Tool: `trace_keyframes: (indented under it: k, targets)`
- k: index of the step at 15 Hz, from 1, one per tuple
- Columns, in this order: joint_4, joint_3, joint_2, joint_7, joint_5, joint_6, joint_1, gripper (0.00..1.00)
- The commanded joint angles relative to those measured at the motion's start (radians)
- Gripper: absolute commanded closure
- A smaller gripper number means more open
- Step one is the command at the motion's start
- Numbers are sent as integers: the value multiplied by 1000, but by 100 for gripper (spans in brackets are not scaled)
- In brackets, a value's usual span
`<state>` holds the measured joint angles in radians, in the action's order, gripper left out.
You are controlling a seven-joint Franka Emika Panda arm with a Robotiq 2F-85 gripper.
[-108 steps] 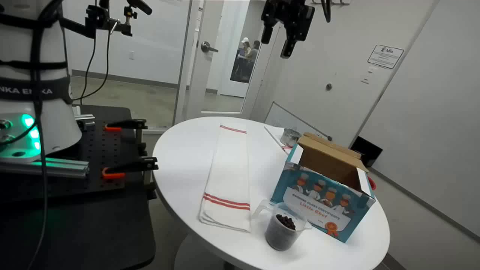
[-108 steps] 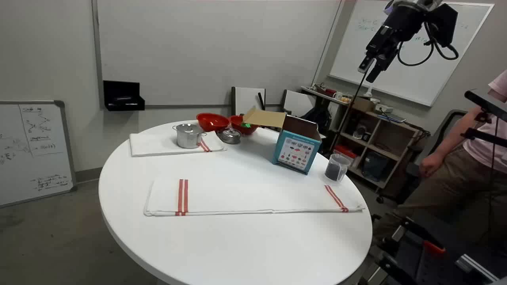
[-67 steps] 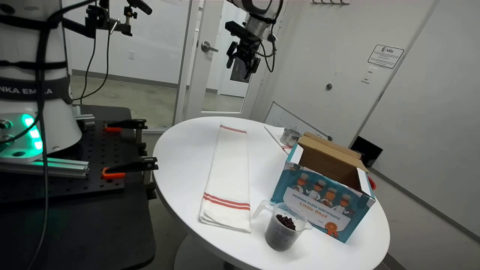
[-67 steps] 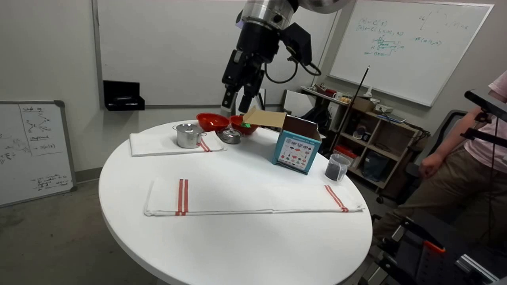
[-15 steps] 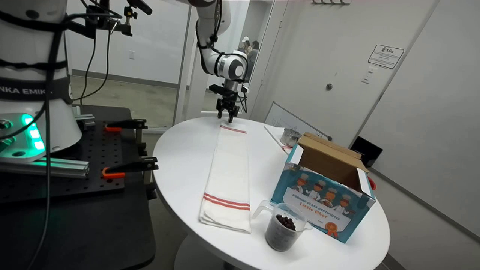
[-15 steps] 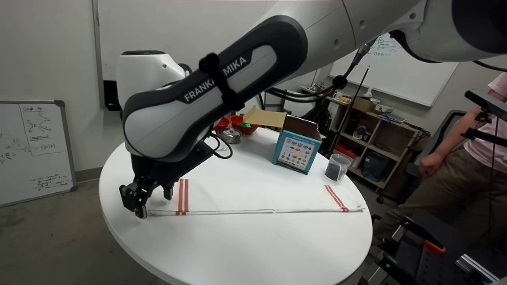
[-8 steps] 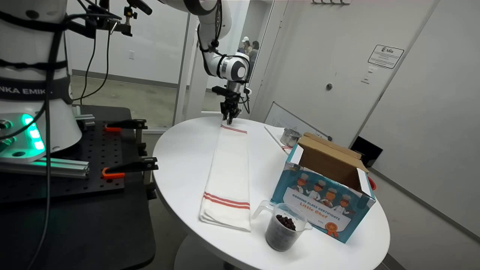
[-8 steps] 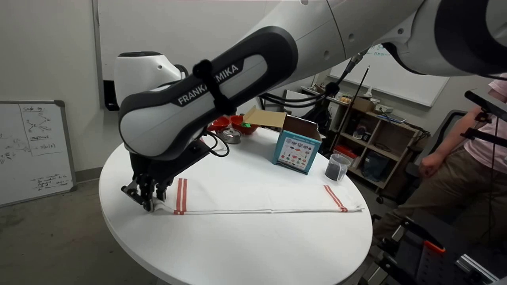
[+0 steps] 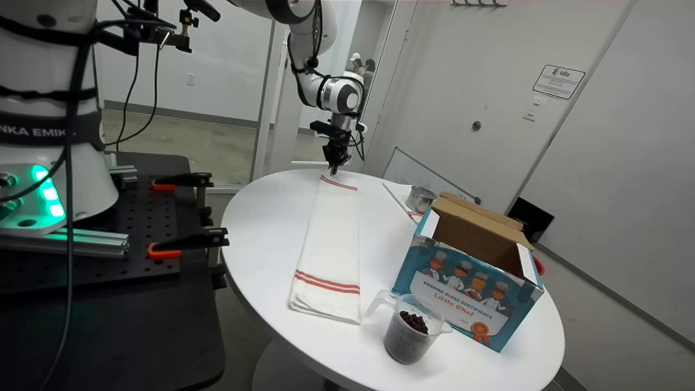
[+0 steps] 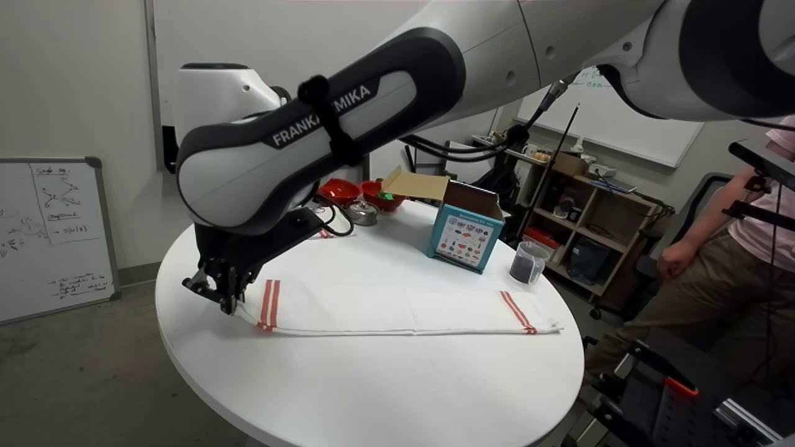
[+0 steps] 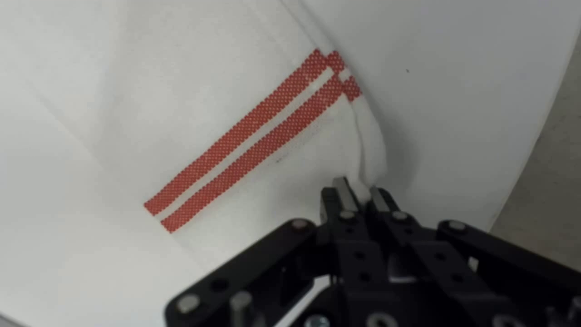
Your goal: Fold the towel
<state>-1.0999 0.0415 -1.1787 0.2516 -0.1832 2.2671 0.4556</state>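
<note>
The black two-fingered robot gripper (image 11: 361, 195) has its fingertips nearly together, clamped on a corner of the thin white cloth towel with paired red stripes (image 11: 204, 104). A small roll of fabric sits between the grey pads (image 11: 344, 195), right of centre in the wrist view, and the towel's edge slopes up to meet them, a soft shadow beside it on the round white table (image 11: 454, 100). The wrist view and one exterior view let me see that pinch; in the other exterior view the fingers merge into one dark tip at the towel's end.

The rest of the towel lies long and flat on the table. In an exterior view it runs from upper centre down to the lower middle, with the white robot base (image 9: 89, 174) at the left edge. In an exterior view the white-and-black robot arm (image 10: 397, 102) crosses the upper frame, and the towel stretches from left of centre to the right.

The open blue cardboard box (image 9: 461, 293) and the clear plastic measuring cup (image 9: 407, 346) appear in both exterior views. The silver metal pot (image 9: 421, 199) shows in an exterior view, right of centre. The red round bowls (image 10: 340, 191), upper middle, and a person in a pink top (image 10: 702, 279), right edge, show in an exterior view.
</note>
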Motion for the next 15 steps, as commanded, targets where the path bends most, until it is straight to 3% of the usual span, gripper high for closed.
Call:
trace_keyframes:
  k: [1,4,10,15]
  targets:
    - [-93,46,114,-40,34,33,-43,97]
    - [-163,76,202,-30,60,77,-85,96]
    - [-436,163,429,-44,160,244,-224,96]
    - [-662,162,584,-60,308,354,-282,96]
